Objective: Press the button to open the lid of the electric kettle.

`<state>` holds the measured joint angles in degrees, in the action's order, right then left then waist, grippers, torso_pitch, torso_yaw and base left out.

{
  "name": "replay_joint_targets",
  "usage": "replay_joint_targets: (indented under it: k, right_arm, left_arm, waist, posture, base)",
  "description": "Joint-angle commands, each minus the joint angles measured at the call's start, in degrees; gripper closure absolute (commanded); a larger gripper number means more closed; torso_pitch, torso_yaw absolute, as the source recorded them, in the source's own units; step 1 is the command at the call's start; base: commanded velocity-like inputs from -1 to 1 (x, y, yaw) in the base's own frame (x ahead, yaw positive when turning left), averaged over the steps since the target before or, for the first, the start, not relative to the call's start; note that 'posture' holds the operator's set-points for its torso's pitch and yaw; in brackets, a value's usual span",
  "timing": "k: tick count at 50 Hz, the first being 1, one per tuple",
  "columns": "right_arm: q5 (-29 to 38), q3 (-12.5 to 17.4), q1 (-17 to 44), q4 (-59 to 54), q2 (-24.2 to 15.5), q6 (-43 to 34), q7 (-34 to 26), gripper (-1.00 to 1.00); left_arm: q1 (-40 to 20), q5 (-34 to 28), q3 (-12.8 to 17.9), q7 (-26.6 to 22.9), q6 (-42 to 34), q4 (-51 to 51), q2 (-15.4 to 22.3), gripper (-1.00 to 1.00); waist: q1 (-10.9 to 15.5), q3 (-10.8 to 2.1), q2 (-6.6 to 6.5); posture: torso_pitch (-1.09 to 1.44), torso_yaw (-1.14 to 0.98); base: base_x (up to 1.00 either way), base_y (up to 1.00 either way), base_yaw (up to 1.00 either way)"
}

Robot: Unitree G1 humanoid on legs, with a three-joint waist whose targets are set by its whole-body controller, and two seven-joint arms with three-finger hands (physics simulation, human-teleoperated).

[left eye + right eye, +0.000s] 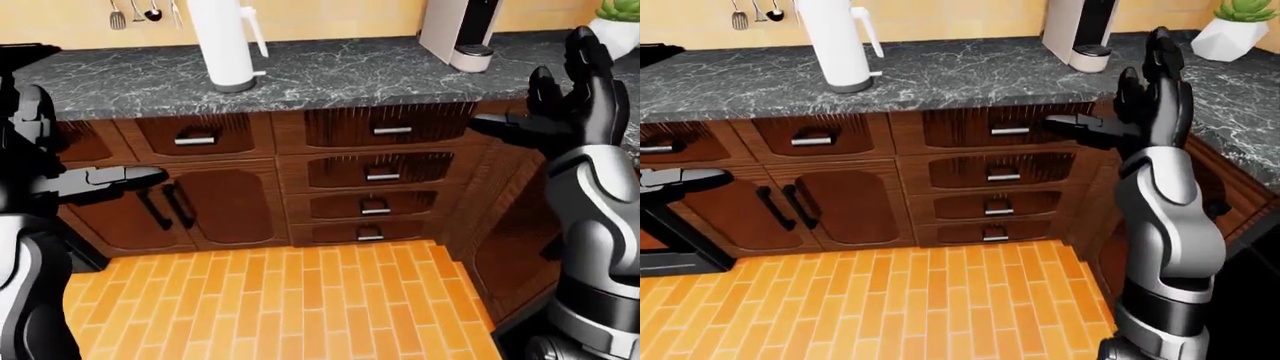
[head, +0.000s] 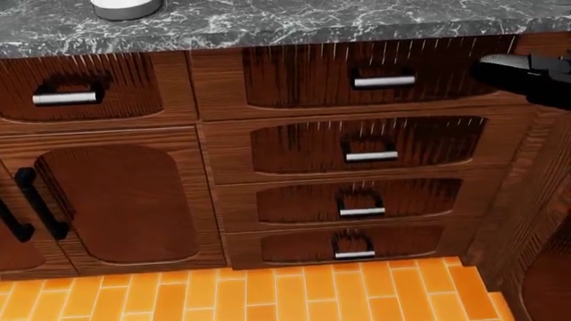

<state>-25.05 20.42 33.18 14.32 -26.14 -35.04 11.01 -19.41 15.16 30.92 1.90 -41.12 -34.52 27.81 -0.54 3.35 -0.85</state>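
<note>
A tall white electric kettle (image 1: 228, 43) with a thin handle stands on the dark marble counter (image 1: 330, 71) at the top left of the left-eye view; its top is cut off by the view's edge, so lid and button are hidden. Its base shows in the head view (image 2: 126, 8). My right hand (image 1: 1140, 105) is raised at the right, fingers spread open, well right of and below the kettle, holding nothing. My left hand (image 1: 110, 180) reaches in low at the left, fingers extended, empty, in front of the cabinet doors.
A white coffee machine (image 1: 458, 31) stands on the counter right of the kettle. A potted plant (image 1: 1235, 28) sits at the far right corner. Utensils (image 1: 140, 11) hang on the wall. Brown drawers (image 2: 357, 154) and cabinet doors (image 1: 215, 202) lie below; orange tile floor (image 1: 290, 300).
</note>
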Motion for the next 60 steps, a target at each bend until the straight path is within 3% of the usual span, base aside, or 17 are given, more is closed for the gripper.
replay_joint_targets:
  k: [1, 4, 6, 10, 15, 19, 20, 22, 29, 32, 34, 43, 47, 53, 55, 58, 60]
  right_arm:
    - [-0.22, -0.22, 1.81, 1.54, -0.54, 1.13, -0.3, -1.0]
    - [-0.13, -0.38, 1.87, 1.5, -0.53, 1.03, -0.31, -1.0]
    - [0.04, -0.38, 1.75, 1.1, -0.46, 1.19, -0.48, -1.0]
    - [-0.29, -0.24, 2.09, 1.12, -0.58, 0.6, -0.24, -1.0]
    - [-0.96, -0.14, 2.3, 1.37, -0.69, -0.27, 0.13, -1.0]
    - [-1.61, 0.05, 2.51, 1.59, -0.79, -0.84, 0.48, -1.0]
    - [-1.78, 0.07, 2.55, 1.67, -0.84, -0.98, 0.56, -1.0]
    - [-2.31, 0.28, 2.76, 1.68, -1.0, -1.41, 0.85, -1.0]
    - [-3.65, 0.41, 2.87, 1.74, -1.34, -1.79, 1.83, -1.0]
    - [-3.78, 0.37, 2.87, 1.53, -1.45, -1.6, 1.93, -1.0]
    - [-3.92, 0.42, 3.0, 1.44, -1.6, -1.56, 2.05, -1.0]
    - [-5.56, 0.91, 3.64, 2.13, -2.32, -2.47, 3.2, -1.0]
    - [-6.28, 0.96, 3.72, 2.25, -2.53, -2.63, 3.68, -1.0]
    - [-6.8, 0.89, 3.76, 2.47, -2.9, -2.76, 3.95, -1.0]
    - [-6.92, 0.81, 3.65, 2.65, -2.91, -2.82, 3.9, -1.0]
    - [-7.07, 0.92, 3.84, 2.71, -3.12, -2.99, 3.92, -1.0]
    - [-7.14, 0.93, 3.81, 2.69, -3.15, -2.96, 3.89, -1.0]
  left_arm:
    - [-1.23, -0.22, 0.87, 0.0, 1.36, -0.95, 1.2, -1.0]
    - [-1.29, -0.11, 1.12, -0.03, 1.23, -0.96, 1.28, -1.0]
    - [-1.24, -0.13, 1.0, 0.01, 1.4, -0.73, 1.16, -1.0]
    - [-1.28, 0.11, 1.11, 0.04, 1.16, -0.79, 1.23, -1.0]
    - [-1.69, 0.64, 1.4, 0.4, 0.65, -0.89, 1.59, -1.0]
    - [-1.9, 1.17, 1.63, 0.78, 0.21, -1.07, 1.87, -1.0]
    - [-1.97, 1.34, 1.67, 0.87, 0.07, -1.13, 1.92, -1.0]
    - [-1.97, 1.55, 1.68, 1.05, -0.04, -1.21, 2.0, -1.0]
    - [-1.89, 2.2, 2.07, 1.27, -0.36, -1.42, 2.37, -1.0]
    - [-1.75, 2.22, 2.04, 1.34, -0.06, -1.08, 2.36, -1.0]
    - [-1.78, 2.34, 2.12, 1.41, -0.1, -1.05, 2.45, -1.0]
    - [-1.97, 3.53, 3.07, 1.82, -0.87, -1.26, 3.2, -1.0]
    - [-1.97, 3.88, 3.15, 2.03, -1.06, -1.41, 3.48, -1.0]
    - [-2.04, 4.25, 3.29, 2.17, -1.42, -1.67, 3.95, -1.0]
    - [-2.03, 4.18, 3.21, 2.19, -1.4, -1.77, 4.02, -1.0]
    - [-2.25, 4.25, 3.36, 2.23, -1.64, -1.87, 4.3, -1.0]
    - [-2.1, 3.98, 3.2, 2.17, -1.44, -1.89, 4.38, -1.0]
  waist:
    - [0.41, -0.99, 0.8]
    - [0.29, -1.16, -1.0]
    - [0.07, -1.27, -3.67]
    - [0.39, -1.26, -3.21]
    - [0.92, -1.39, -0.85]
    - [1.53, -2.29, 4.43]
    - [0.82, -1.57, 2.45]
    - [0.75, -1.34, 3.68]
    - [0.24, -1.35, 1.61]
    - [-0.17, -1.73, -1.08]
    - [-0.48, -2.87, -4.48]
    - [0.69, -1.57, -0.24]
    - [1.05, -2.05, 4.01]
    - [0.21, -2.75, 3.0]
    - [0.08, -1.91, 1.95]
    - [-0.24, -1.64, -0.76]
    - [-0.37, -2.87, -4.93]
  posture:
    - [0.0, 0.0]
    - [0.0, 0.0]
    - [0.0, 0.0]
    - [0.0, 0.0]
    - [0.0, 0.0]
    - [0.0, 0.0]
    - [0.0, 0.0]
    - [0.0, 0.0]
    - [0.0, 0.0]
    - [0.0, 0.0]
    - [0.0, 0.0]
    - [0.0, 0.0]
    - [0.0, 0.0]
    - [0.0, 0.0]
    - [0.0, 0.0]
    - [0.0, 0.0]
    - [0.0, 0.0]
  base:
    - [0.24, 0.0, 0.0]
    - [0.24, 0.0, 0.0]
    - [0.25, 0.0, 0.0]
    - [0.25, 0.0, 0.0]
    - [0.25, 0.02, 0.0]
    - [0.25, 0.08, 0.0]
    - [0.25, 0.11, 0.0]
    - [0.25, 0.12, 0.0]
    - [0.18, 0.21, 0.0]
    - [0.16, 0.24, 0.0]
    - [0.16, 0.24, 0.0]
    - [0.14, 0.25, 0.0]
    - [0.11, 0.29, 0.0]
    - [0.09, 0.29, 0.0]
    - [0.09, 0.29, 0.0]
    - [0.1, 0.29, 0.0]
    - [0.09, 0.29, 0.0]
